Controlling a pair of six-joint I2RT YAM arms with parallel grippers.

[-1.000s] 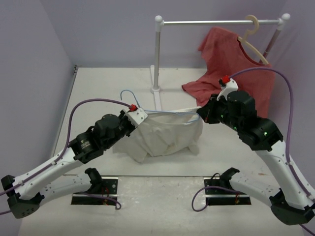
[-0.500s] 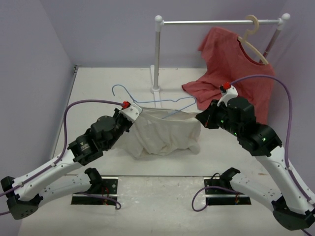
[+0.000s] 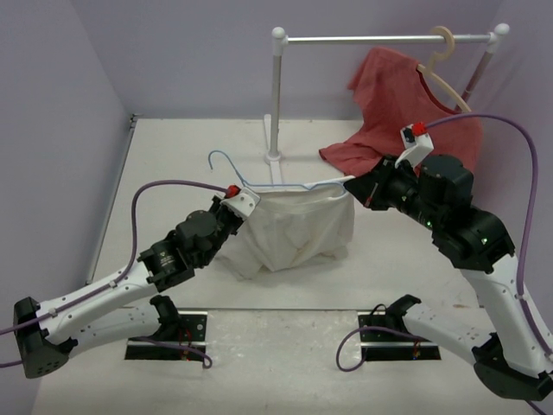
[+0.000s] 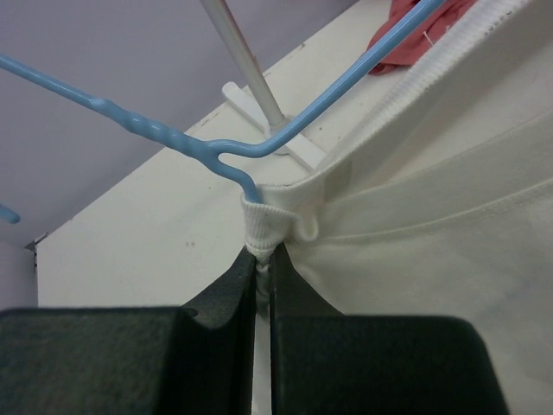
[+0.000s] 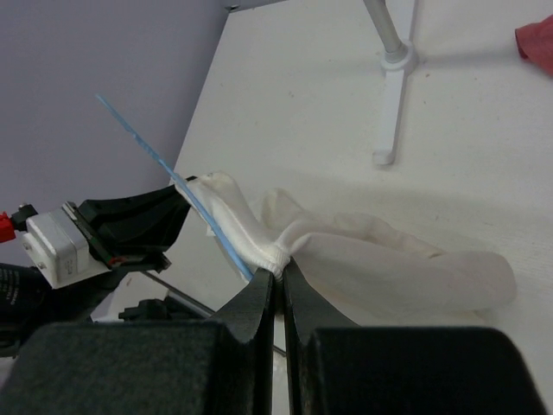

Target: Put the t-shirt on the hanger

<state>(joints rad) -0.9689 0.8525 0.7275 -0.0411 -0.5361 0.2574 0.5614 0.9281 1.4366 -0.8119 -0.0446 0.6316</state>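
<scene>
The cream-white t-shirt (image 3: 294, 229) hangs stretched between my two grippers above the table. The light-blue wire hanger (image 3: 259, 179) runs along the shirt's top edge, its hook pointing up and left. My left gripper (image 3: 244, 202) is shut on the shirt's ribbed edge (image 4: 263, 226) right below the hanger's bend (image 4: 226, 156). My right gripper (image 3: 352, 192) is shut on the shirt's other edge (image 5: 281, 259), with the hanger wire (image 5: 207, 220) lying against the cloth there. The shirt's lower part rests on the table.
A white clothes rack (image 3: 276, 95) stands behind the shirt, its foot on the table (image 3: 275, 173). A red t-shirt (image 3: 406, 112) on a beige hanger (image 3: 445, 73) hangs from the rack's right end and drapes to the table. Purple walls close in on both sides.
The right gripper has lifted the shirt's top edge and pulled it straighter. The hanger has shifted with it, its hook now standing up at the left. The right arm has risen.
</scene>
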